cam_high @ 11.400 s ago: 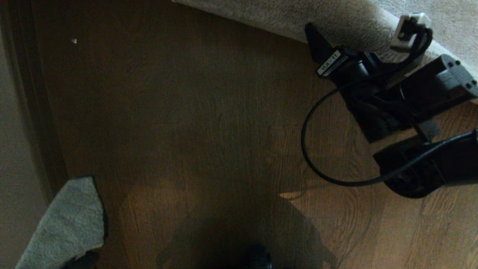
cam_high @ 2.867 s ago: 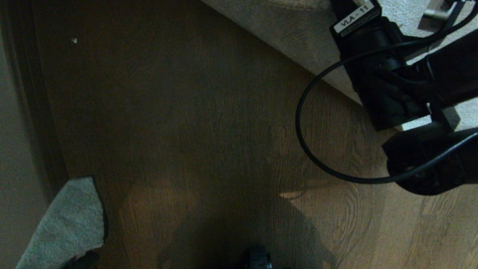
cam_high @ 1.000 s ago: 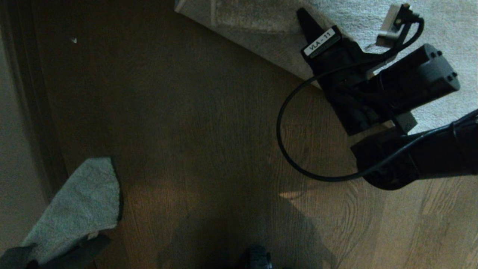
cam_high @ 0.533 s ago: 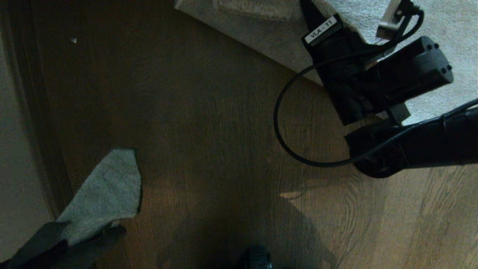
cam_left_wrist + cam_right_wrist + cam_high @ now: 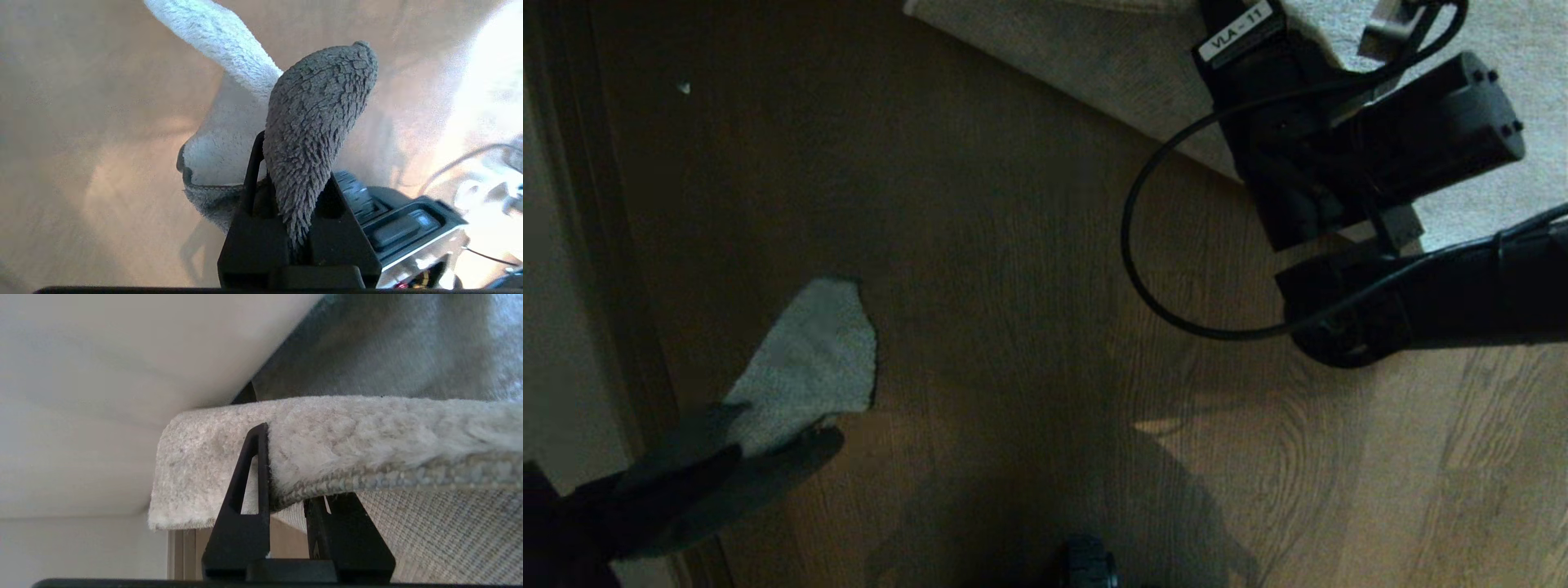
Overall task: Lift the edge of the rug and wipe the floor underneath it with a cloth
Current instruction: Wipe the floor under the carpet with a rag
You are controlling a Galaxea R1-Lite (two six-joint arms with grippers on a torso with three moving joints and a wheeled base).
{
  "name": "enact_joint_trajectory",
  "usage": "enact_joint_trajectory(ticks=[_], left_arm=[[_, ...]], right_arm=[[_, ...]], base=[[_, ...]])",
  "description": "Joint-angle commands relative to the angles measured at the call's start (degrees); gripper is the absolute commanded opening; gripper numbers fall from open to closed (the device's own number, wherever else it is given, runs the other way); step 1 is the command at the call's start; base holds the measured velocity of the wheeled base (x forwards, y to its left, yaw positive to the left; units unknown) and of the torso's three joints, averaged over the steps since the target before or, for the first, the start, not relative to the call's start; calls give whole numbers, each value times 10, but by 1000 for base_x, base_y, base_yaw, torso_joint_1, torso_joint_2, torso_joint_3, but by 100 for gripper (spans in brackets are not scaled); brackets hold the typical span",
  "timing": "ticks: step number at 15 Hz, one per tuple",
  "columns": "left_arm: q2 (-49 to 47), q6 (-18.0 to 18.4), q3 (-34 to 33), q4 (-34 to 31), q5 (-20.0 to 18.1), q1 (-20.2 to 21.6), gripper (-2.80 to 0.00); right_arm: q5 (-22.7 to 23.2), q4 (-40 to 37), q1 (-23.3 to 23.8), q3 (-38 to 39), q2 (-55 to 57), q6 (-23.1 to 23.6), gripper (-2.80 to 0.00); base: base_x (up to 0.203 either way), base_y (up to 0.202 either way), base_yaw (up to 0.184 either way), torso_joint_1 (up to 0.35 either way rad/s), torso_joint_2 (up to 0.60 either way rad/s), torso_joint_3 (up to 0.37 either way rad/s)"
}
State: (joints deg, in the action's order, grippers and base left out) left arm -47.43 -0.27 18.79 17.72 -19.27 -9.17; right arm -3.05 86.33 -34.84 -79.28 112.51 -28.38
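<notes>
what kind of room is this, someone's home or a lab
Most likely a room in a home, a living room or bedroom, though that is a guess. The floor is brown wood-grain planks, a large pale plush rug lies on it, and a light wall with dark trim runs along one side.

Bare floor (image 5: 1013,269) lies open between the cloth (image 5: 809,359) at lower left and the raised rug edge (image 5: 1094,65) at top, which the right arm (image 5: 1421,302) holds up.
</notes>
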Motion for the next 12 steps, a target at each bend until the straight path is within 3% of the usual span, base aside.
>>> enact_joint_trajectory(ticks=[1,4,8,12], left_arm=[[-101,-4,25,29,1,-44,-280],[-210,-10,71,88,16,-114,-280],[-328,-43,135,172,78,-219,-280],[-404,-69,190,224,111,-264,-280]], right_arm=[[0,3,1,-11,0,0,-280],[0,2,1,-12,3,0,-280],[0,0,5,-14,11,-1,-280],[-1,1,11,-13,18,-1,-280]], base=[[0,0,0,0,0,0],[0,0,0,0,0,0],[0,0,0,0,0,0],[0,0,0,0,0,0]])
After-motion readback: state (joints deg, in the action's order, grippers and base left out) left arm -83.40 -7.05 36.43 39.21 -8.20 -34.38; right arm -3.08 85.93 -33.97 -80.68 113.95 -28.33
